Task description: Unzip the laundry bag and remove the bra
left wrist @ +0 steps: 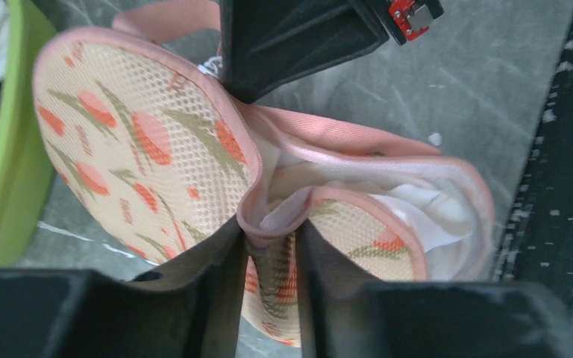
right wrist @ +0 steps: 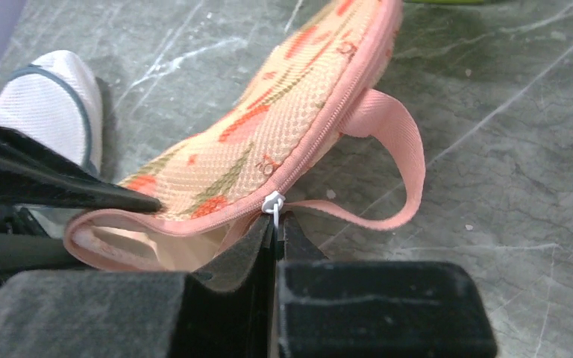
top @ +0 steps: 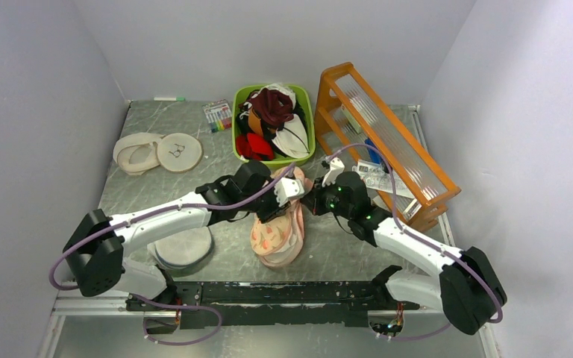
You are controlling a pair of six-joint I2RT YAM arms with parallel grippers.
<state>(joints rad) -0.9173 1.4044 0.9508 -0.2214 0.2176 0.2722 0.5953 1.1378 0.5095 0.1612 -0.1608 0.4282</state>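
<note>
The floral laundry bag [top: 277,231] lies mid-table, partly unzipped. In the left wrist view the laundry bag [left wrist: 142,142] gapes along its pink edge and the white bra [left wrist: 425,209] shows inside. My left gripper [left wrist: 272,246] is opening around a fold of the bag's rim. My right gripper [right wrist: 276,224] is shut on the white zip pull [right wrist: 273,202], at the bag's far end beside its pink loop handle [right wrist: 395,134]. In the top view the left gripper [top: 287,190] and the right gripper [top: 315,200] meet over the bag's far end.
A green bin [top: 240,127] with red, maroon and white garments stands behind the bag. An orange rack [top: 388,142] stands at the right. A round white mesh disc [top: 183,247] lies under the left arm. Cream pads [top: 157,153] lie far left, markers [top: 218,115] near the bin.
</note>
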